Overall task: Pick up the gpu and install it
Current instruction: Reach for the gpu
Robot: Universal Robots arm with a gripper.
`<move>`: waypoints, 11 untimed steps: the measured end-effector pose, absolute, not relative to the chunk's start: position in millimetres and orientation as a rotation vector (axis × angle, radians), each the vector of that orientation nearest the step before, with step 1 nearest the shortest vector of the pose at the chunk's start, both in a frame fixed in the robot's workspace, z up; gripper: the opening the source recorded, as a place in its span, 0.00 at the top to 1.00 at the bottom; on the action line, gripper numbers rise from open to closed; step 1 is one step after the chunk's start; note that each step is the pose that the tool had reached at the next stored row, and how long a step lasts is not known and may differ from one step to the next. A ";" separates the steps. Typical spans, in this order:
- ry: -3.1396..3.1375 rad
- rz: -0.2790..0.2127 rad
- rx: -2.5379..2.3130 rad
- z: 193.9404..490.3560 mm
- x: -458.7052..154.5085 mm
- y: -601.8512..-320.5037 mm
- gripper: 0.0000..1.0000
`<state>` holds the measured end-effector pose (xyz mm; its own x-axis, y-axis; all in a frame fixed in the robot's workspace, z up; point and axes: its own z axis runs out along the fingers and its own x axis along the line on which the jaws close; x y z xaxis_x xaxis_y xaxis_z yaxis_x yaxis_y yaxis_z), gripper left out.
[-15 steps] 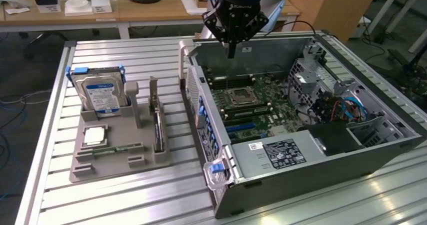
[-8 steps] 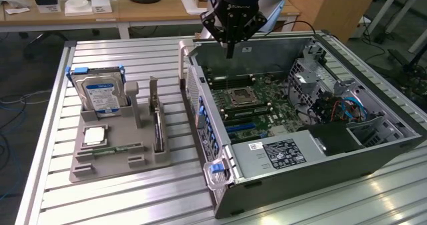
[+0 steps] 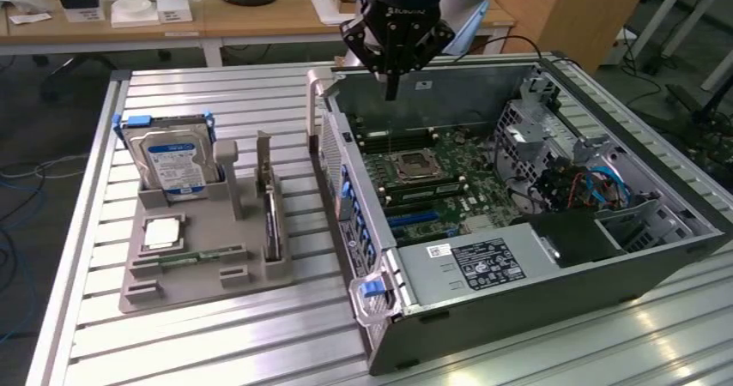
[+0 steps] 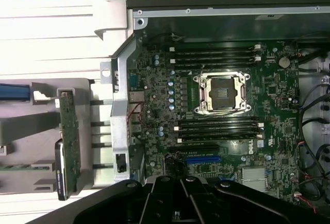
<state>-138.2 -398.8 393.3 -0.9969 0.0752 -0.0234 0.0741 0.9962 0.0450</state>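
One thin, flat, dark rectangular gpu [image 3: 271, 223] with a silvery metal end bracket stands on its long edge in a slot of the grey moulded holder tray [image 3: 246, 293]. The tray lies on the slatted aluminium tabletop [image 3: 195, 94], to the exterior view's left of the open grey computer case [image 3: 550, 296]. The bracket rises at the far end of the slot, and the blue-labelled silver hard drive [image 3: 172, 165] stands near it, further to that view's left. The black two-fingered claw [image 3: 392, 90] hangs over the inside of the open case, well apart from the gpu, its fingers pressed together on nothing. From the wrist, the gpu [image 4: 69, 147] is seen edge-on outside the case wall, while the green motherboard [image 4: 227, 131] lies open inside. I judge the card to be light and stiff but fragile: a bare board whose faces carry small parts that could be crushed or knocked. Its smooth faces (and its thinness) leave little to bite on, so a loose pinch could let it slip or twist. The exposed upper edge looks the best place to take hold, across the two faces near mid-length so it hangs level. The lower edge sits hidden in the slot and is best left untouched.
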 end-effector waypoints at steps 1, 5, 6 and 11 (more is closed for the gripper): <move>3.114 0.069 0.117 393.3 -139.4 -398.8 0.89; 3.113 0.069 0.117 393.2 -146.6 -398.8 0.89; 3.113 0.069 0.117 393.3 -148.9 -398.8 0.89; 3.112 0.069 0.117 393.3 -158.6 -398.7 0.89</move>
<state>-158.6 -398.7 393.3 -0.9969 0.0753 -0.0245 0.0742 0.9962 0.0451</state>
